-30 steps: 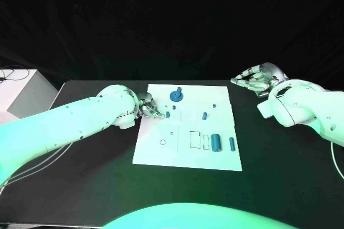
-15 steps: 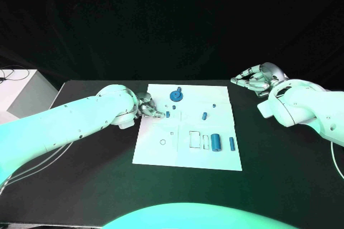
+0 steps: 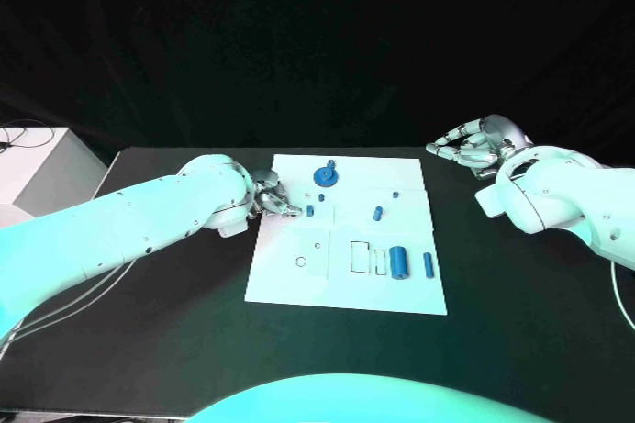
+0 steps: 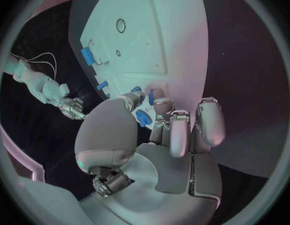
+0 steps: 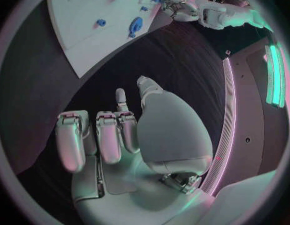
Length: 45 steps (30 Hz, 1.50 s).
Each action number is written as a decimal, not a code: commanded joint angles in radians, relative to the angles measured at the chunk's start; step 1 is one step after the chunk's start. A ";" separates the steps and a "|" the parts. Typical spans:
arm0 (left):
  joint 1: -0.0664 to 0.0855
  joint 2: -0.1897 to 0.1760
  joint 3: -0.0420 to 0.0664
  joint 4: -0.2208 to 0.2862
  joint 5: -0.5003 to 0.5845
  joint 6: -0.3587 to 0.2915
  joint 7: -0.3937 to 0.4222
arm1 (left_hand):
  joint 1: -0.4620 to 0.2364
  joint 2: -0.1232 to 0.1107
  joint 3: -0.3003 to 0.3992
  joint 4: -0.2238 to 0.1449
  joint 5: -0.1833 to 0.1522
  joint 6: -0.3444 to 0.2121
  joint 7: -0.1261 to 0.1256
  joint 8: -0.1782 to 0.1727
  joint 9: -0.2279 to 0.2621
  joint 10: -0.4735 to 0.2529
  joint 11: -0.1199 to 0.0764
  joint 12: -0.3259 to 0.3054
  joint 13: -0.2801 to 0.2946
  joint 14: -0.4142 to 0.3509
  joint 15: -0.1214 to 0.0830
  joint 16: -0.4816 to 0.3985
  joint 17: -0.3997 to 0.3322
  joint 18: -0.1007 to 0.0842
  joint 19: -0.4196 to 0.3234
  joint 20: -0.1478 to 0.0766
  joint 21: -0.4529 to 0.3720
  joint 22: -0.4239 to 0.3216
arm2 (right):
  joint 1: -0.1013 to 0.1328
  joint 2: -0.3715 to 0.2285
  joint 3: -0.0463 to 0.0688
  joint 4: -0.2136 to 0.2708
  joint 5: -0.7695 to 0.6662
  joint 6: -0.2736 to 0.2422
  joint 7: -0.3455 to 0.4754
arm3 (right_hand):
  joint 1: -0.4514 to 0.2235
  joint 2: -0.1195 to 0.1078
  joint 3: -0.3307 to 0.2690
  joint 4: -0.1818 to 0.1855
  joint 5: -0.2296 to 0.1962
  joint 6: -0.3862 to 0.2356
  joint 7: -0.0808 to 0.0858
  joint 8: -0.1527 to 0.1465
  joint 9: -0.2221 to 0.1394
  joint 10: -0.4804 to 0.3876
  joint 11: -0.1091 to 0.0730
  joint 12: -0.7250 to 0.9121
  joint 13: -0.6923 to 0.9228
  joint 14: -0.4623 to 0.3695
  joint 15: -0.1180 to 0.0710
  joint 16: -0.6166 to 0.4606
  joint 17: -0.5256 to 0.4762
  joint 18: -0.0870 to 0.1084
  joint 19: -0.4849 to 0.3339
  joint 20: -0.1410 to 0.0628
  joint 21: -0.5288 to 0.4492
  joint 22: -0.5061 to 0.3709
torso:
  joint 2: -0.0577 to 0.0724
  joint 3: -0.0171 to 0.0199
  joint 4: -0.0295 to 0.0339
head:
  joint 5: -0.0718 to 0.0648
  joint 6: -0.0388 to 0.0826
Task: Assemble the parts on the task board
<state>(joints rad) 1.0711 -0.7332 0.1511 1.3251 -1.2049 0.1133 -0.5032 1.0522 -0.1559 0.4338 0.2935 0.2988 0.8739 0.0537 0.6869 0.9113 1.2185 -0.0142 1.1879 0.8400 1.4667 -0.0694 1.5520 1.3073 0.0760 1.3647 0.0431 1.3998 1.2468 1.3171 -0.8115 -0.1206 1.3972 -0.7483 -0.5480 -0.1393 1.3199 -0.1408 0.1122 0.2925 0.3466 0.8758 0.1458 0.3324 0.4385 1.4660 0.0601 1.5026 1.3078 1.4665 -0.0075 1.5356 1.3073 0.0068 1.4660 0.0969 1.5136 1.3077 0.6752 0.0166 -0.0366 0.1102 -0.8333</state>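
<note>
The white task board (image 3: 347, 285) lies mid-table. My left hand (image 3: 272, 201) is at its left edge, and thumb and fingertip (image 4: 159, 96) hover just beside a small upright blue peg (image 3: 310, 211) (image 4: 151, 97). A second small peg (image 3: 319, 199) stands just behind it, and the blue gear (image 3: 324, 176) (image 4: 143, 118) lies further back. Two more pegs (image 3: 377, 213) are at the board's middle right. A thick blue cylinder (image 3: 398, 261) and a slim one (image 3: 428, 264) lie near the right edge. My right hand (image 3: 471, 146) hovers off the board at the back right, its fingers curled in around nothing.
A white box (image 3: 39, 171) with a cable stands off the table's left edge. Black table (image 3: 529, 285) surrounds the board on all sides. Two small holes (image 4: 120, 25) show in the board's front left part.
</note>
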 commanded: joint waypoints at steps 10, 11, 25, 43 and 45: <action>-0.001 -0.003 0.012 0.004 0.053 -0.010 0.000 | -0.028 0.014 0.001 0.001 0.000 -0.006 0.005 -0.005 -0.004 -0.004 0.004 -0.001 0.000 0.089 0.004 -0.002 0.225 0.000 -0.003 0.001 -0.003 0.001 | -0.001 0.000 0.000 0.001 -0.006 0.010 0.003 | -0.012 0.002 0.006 -0.002 0.004 -0.007 -0.003 0.003 0.001 0.014 0.002 -0.004 0.173 0.081 -0.004 -0.003 0.159 0.009 0.079 -0.006 -0.004 0.220 | 0.001 0.0006 0.0000 | -0.001 0.000; -0.001 -0.004 0.015 0.005 0.055 -0.011 0.000 | -0.028 0.014 0.001 0.001 0.000 -0.006 0.005 -0.005 -0.004 -0.004 0.004 -0.001 0.000 0.089 0.004 -0.002 0.225 0.000 -0.003 0.001 -0.003 0.001 | -0.001 0.001 0.000 0.001 -0.006 0.010 0.003 | -0.012 0.002 0.006 -0.002 0.004 -0.007 -0.003 0.003 0.001 0.014 0.002 -0.004 0.173 0.081 -0.004 -0.003 0.159 0.009 0.079 -0.006 -0.004 0.220 | 0.000 0.0008 0.0002 | 0.000 0.000; -0.001 -0.007 0.023 -0.001 0.065 0.011 -0.001 | -0.037 0.011 -0.002 0.000 -0.001 -0.007 0.005 -0.005 -0.004 -0.008 0.005 -0.005 -0.006 0.088 0.005 -0.004 0.221 0.001 -0.007 0.001 -0.006 -0.004 | -0.001 0.002 0.000 0.000 -0.007 0.010 0.003 | -0.011 0.002 0.008 -0.003 0.005 -0.007 -0.003 0.003 0.003 0.014 0.002 -0.004 0.173 0.081 -0.004 -0.003 0.160 0.009 0.079 -0.006 -0.004 0.220 | 0.000 0.0009 -0.0004 | 0.002 0.000; -0.002 -0.006 0.045 0.002 0.120 -0.029 0.008 | -0.055 -0.010 -0.018 0.000 -0.006 -0.015 0.010 -0.002 -0.005 -0.023 0.009 -0.013 -0.025 0.082 0.008 -0.011 0.209 0.006 -0.021 0.003 -0.019 -0.024 | -0.002 0.001 0.000 0.000 -0.008 0.007 0.005 | -0.011 0.002 0.008 -0.003 0.005 -0.007 -0.003 0.003 0.003 0.014 0.002 -0.004 0.173 0.081 -0.004 -0.003 0.160 0.009 0.079 -0.006 -0.004 0.220 | 0.001 -0.0016 -0.0007 | -0.003 0.008; -0.002 -0.009 0.061 0.005 0.170 -0.052 0.019 | -0.061 -0.018 -0.033 0.000 -0.005 -0.037 0.016 -0.007 -0.005 -0.059 0.015 -0.038 -0.071 0.070 0.013 -0.026 0.180 0.012 -0.041 0.005 -0.036 -0.051 | -0.002 0.000 0.000 0.000 -0.008 0.006 0.006 | -0.011 0.002 0.008 -0.003 0.005 -0.007 -0.003 0.003 0.003 0.014 0.002 -0.004 0.173 0.081 -0.004 -0.003 0.160 0.009 0.079 -0.006 -0.004 0.220 | 0.002 -0.0017 -0.0003 | -0.004 0.009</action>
<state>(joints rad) 1.0687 -0.7412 0.2085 1.3256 -1.1171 0.1008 -0.5043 0.9971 -0.1739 0.4048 0.2932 0.2988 0.8424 0.0692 0.6844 0.9074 1.1668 -0.0003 1.1544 0.7773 1.4669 -0.0617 1.5285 1.3073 0.0759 1.3287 0.0494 1.3667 1.2007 1.3155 -0.8112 -0.1206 1.3962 -0.7487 -0.5482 -0.1407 1.3199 -0.1407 0.1164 0.2883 0.3466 0.8759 0.1458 0.3324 0.4407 1.4660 0.0601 1.5026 1.3074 1.4665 -0.0075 1.5356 1.3081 0.0068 1.4660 0.0969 1.5136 1.3073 0.6761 0.0154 -0.0365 0.1081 -0.8261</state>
